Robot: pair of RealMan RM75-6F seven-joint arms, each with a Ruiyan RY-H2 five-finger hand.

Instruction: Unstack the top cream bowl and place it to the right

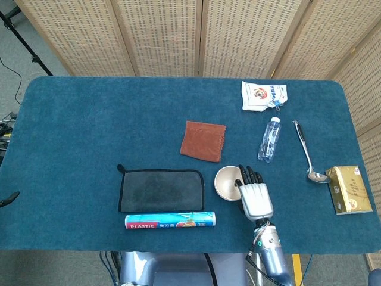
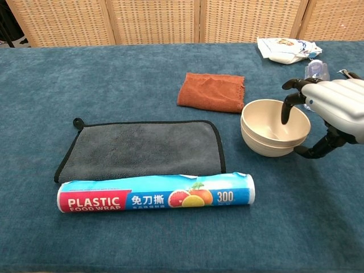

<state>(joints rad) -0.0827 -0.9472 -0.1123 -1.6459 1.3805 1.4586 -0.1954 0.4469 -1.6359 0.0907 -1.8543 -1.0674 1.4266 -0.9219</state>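
Two cream bowls sit nested on the blue cloth, just right of the grey mat. My right hand is at their right side. Its dark fingers curl over the rim and hang inside the top bowl. The thumb reaches in from below, and its tip is at the outer wall near the lower bowl. The stack rests flat on the table. My left hand shows only a dark fingertip at the head view's left edge.
A grey mat and a plastic wrap roll lie left of the bowls, with an orange cloth behind. To the right are a water bottle, a ladle, a gold box and a white packet.
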